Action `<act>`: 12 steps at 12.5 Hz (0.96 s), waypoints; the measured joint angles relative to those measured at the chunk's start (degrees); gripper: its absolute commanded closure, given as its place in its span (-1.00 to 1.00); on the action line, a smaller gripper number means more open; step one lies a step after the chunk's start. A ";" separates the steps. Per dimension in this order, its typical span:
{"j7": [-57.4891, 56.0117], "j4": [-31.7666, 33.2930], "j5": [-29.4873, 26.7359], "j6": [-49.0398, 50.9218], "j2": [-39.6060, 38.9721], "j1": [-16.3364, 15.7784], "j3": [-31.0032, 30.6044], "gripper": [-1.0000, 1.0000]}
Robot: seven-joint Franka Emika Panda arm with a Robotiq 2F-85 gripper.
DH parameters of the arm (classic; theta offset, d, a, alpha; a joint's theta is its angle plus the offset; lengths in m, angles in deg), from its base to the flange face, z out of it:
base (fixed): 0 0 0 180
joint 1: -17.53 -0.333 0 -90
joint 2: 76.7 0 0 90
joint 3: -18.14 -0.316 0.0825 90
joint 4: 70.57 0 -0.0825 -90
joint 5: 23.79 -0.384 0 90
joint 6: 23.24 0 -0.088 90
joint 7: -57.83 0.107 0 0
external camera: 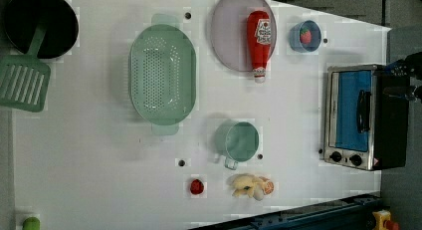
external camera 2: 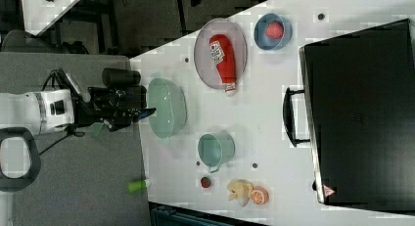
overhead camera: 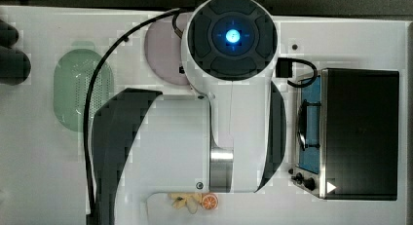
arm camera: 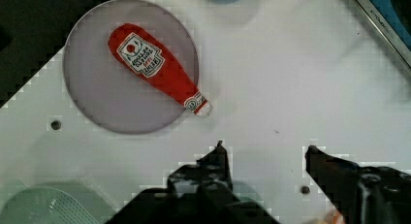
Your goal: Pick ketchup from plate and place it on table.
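Claw (arm camera: 264, 149) hangs released above bare counter (arm camera: 291, 78). Ketchup (arm camera: 155, 69) lies toward ten o'clock in the wrist view, its long axis diagonal across the plate (arm camera: 92, 107), cap overhanging the rim.

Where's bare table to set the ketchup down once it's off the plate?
Widest bare table: in the left view, below the green basket, left of the cup. A narrower strip runs between the plate and the toaster oven. It is crowded around the ketchup, the blue dish and the cup.
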 measured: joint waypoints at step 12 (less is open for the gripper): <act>-3.63 5.15 -0.94 -18.79 -9.71 3.85 -3.24 -1.00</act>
